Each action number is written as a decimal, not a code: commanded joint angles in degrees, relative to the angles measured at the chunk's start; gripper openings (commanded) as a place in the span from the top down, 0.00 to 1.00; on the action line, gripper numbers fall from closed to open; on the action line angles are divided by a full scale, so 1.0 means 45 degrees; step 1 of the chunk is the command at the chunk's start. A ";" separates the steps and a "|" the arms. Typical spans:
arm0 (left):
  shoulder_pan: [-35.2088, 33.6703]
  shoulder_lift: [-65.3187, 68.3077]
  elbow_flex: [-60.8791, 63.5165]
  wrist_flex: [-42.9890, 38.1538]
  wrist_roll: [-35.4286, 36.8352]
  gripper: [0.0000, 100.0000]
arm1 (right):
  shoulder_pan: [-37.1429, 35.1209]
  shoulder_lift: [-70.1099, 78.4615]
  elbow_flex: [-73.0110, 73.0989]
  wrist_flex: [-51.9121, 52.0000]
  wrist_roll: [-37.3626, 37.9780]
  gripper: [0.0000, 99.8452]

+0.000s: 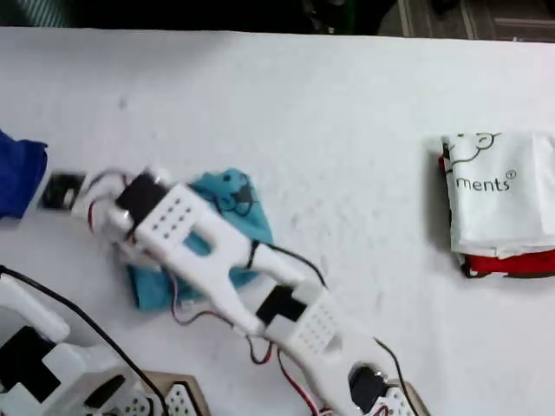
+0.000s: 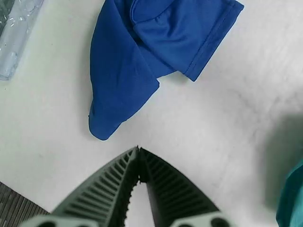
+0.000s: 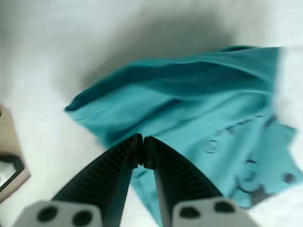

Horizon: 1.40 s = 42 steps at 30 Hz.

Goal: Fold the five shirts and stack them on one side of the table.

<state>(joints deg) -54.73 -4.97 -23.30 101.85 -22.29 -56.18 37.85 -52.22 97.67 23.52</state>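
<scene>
A crumpled teal shirt (image 1: 227, 217) with a dark print lies left of the table's middle, and my right arm (image 1: 217, 260) stretches across it from the front. In the right wrist view my right gripper (image 3: 142, 144) is shut, its tips just over the teal shirt (image 3: 189, 109); I see no cloth between the fingers. A blue shirt (image 1: 19, 173) lies bunched at the left edge. My left gripper (image 2: 138, 153) is shut and empty above bare table, a short way from the blue shirt (image 2: 142, 52). Folded shirts are stacked at the right, a white one (image 1: 503, 195) on a red one (image 1: 512, 263).
My left arm's base (image 1: 39, 355) sits at the front left corner beside a tan mount (image 1: 169, 390). Red and black cables (image 1: 260, 347) trail under the right arm. A clear plastic piece (image 2: 14, 33) lies near the blue shirt. Bare table (image 1: 347, 130) spans the middle and back.
</scene>
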 commanded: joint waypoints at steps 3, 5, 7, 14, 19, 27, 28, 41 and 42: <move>-0.0068 -0.0479 -0.0371 0.0039 0.0000 0.97 | 0.2706 0.0068 -0.1739 0.0166 0.0156 0.98; -0.0068 -0.0479 -0.0371 0.0039 0.0000 0.97 | 0.3487 0.0342 -0.1758 0.0166 0.0176 0.98; -0.0029 -0.0479 -0.0371 0.0039 0.0000 0.97 | 0.4015 0.0694 -0.1875 0.0166 0.0176 0.98; -0.0010 -0.0479 -0.0371 0.0039 0.0000 0.97 | 0.3096 0.1885 -0.1895 -0.0225 0.0176 0.98; -0.0010 -0.0479 -0.0371 0.0039 0.0000 0.97 | 0.1358 0.3077 -0.1895 -0.2745 0.0176 0.98; -0.0068 -0.0479 -0.0371 0.0039 0.0000 0.97 | 0.0322 0.3311 -0.3946 -0.5988 0.0176 0.98; -0.0068 -0.0479 -0.0371 0.0039 0.0000 0.97 | 0.0440 0.3272 -0.4200 -0.5753 0.0156 0.98; -0.0029 -0.0479 -0.0371 0.0039 0.0000 0.97 | 0.3233 0.3390 -0.6134 0.0147 0.0098 0.98; -0.0029 -0.0479 -0.0371 0.0039 0.0000 0.97 | 0.3663 0.3390 -0.5900 0.0088 0.0098 0.98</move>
<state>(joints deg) -54.73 -4.97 -23.30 101.85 -22.29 -44.57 53.76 -78.95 97.14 23.96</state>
